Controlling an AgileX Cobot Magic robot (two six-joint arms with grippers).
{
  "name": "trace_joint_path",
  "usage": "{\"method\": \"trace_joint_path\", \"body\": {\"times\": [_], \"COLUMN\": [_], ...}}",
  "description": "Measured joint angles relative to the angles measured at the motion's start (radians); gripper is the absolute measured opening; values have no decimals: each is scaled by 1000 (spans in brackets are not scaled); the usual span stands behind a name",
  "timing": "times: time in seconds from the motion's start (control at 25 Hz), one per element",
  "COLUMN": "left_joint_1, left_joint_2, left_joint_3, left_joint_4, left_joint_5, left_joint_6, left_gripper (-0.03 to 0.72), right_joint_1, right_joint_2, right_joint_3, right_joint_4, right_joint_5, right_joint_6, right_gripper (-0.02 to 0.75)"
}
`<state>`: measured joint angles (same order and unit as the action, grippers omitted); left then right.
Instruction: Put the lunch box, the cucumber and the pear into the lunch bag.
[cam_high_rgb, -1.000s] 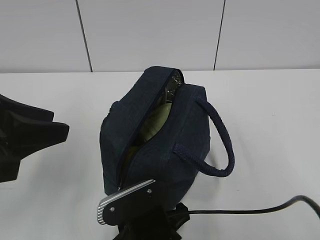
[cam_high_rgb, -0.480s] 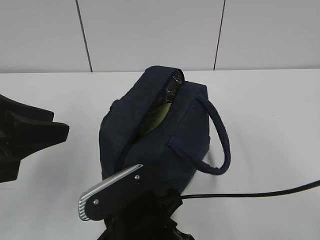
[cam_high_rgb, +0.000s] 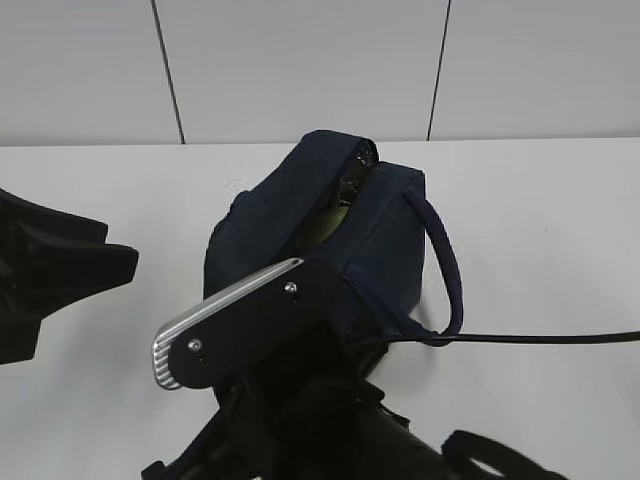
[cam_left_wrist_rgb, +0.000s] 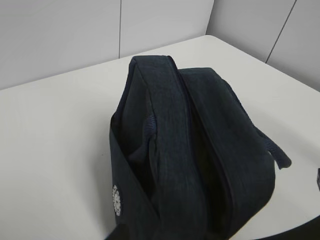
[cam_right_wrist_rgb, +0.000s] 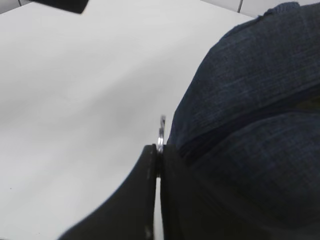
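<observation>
The navy lunch bag (cam_high_rgb: 380, 250) stands mid-table, its top zipper partly open. In the slit shows a pale green sliver of the lunch box (cam_high_rgb: 322, 222). A dark glossy patch at the slit's far end is the bag's crinkled lining. The pear is hidden. My right gripper (cam_high_rgb: 165, 362) lies across the bag's near end and is shut on the metal ring pull (cam_right_wrist_rgb: 161, 131). My left gripper (cam_high_rgb: 115, 248) stands open on the left, apart from the bag, with nothing between its fingers. The left wrist view shows the bag (cam_left_wrist_rgb: 200, 150) from above, along its zipper.
A rope handle (cam_high_rgb: 448, 270) loops off the bag's right side. A black cable (cam_high_rgb: 540, 338) runs over the table to the right. The white table (cam_high_rgb: 550, 220) ends at a panelled wall behind.
My right gripper has moved up and away over the bag's near end with the ring pull in it. The zipper slit has narrowed. The left arm has not moved.
</observation>
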<state>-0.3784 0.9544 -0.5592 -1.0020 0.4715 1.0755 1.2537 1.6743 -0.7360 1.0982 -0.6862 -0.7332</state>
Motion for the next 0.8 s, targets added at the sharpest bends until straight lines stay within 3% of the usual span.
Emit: {"method": "trace_joint_path", "body": {"times": [0.52,0.8], "left_joint_1": [0,43], "left_joint_2": [0,112], "left_joint_3": [0,0], "left_joint_4": [-4,-95], "left_joint_5": [17,169], "left_joint_6": [-2,16], "left_gripper": [264,258], "right_joint_1": [0,0], "right_joint_2": [-15,-15], "right_joint_3": [-174,-209], "right_joint_4": [288,401], "right_joint_5": [-9,-38], "right_joint_6": [-445,-587], "right_gripper": [0,0]}}
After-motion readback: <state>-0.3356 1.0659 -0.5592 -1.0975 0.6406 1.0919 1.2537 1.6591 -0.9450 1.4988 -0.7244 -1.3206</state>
